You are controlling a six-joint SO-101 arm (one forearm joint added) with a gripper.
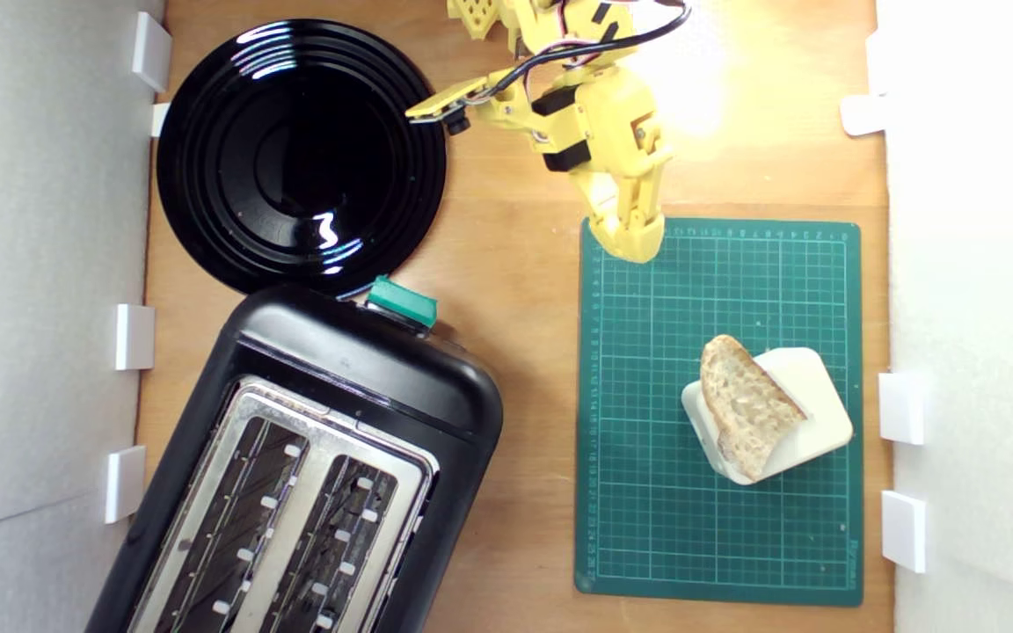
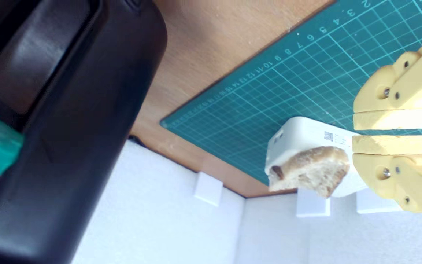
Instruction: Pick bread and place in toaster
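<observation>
The bread (image 1: 746, 404), a wedge of pale crumb with a tan crust, lies propped on a cream rounded-square block (image 1: 810, 413) on the green cutting mat (image 1: 647, 440). In the wrist view the bread (image 2: 310, 170) rests on that block (image 2: 302, 134). My yellow gripper (image 1: 638, 246) hovers over the mat's far corner, well apart from the bread, shut with nothing in it; its fingertips (image 2: 357, 132) nearly touch. The black toaster (image 1: 313, 466) with silver top, two wire-guarded slots and a teal lever knob (image 1: 401, 303) stands at the exterior view's lower left, its side (image 2: 68, 128) filling much of the wrist view.
A round glossy black plate (image 1: 300, 154) sits beyond the toaster. White foam walls with small white brackets (image 1: 133, 337) line both sides of the wooden table (image 1: 524, 290). Bare wood lies between toaster and mat.
</observation>
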